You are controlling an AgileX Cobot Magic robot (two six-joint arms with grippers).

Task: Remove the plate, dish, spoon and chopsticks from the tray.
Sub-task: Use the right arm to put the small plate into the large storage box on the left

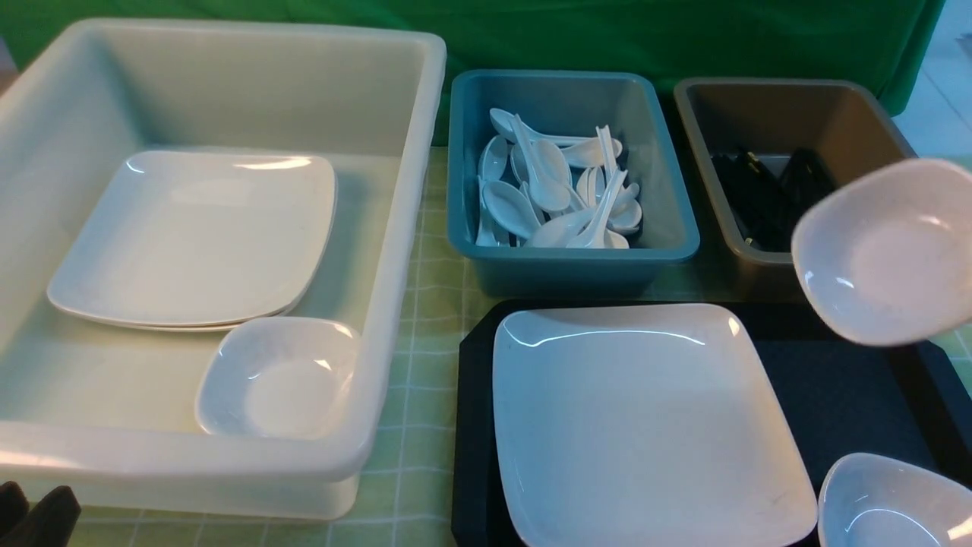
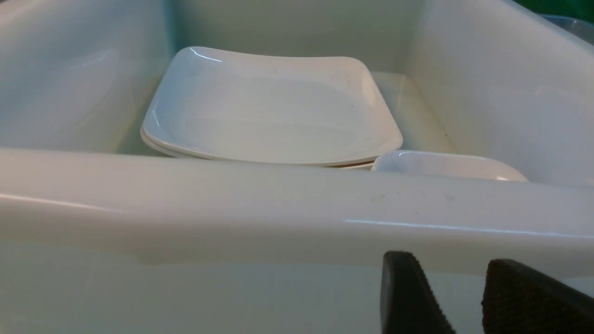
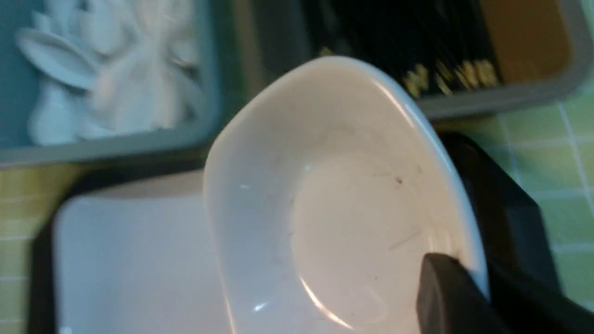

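The black tray (image 1: 843, 380) holds the large white square plate (image 1: 645, 418) and a small white dish (image 1: 888, 505) at its near right corner. My right gripper (image 3: 468, 278) is shut on the rim of another small deep white dish (image 3: 343, 204), one finger inside and one outside. That dish hangs tilted in the air above the tray's far right part (image 1: 885, 251). My left gripper (image 2: 457, 278) is open and empty, low before the white tub's near wall (image 1: 34, 513). No spoon or chopsticks show on the tray.
A big white tub (image 1: 395, 228) at the left holds stacked square plates (image 1: 197, 235) and a small dish (image 1: 277, 380). A blue bin (image 1: 683, 228) holds several white spoons. A grey-brown tub (image 1: 858, 114) holds black chopsticks. A green checked cloth covers the table.
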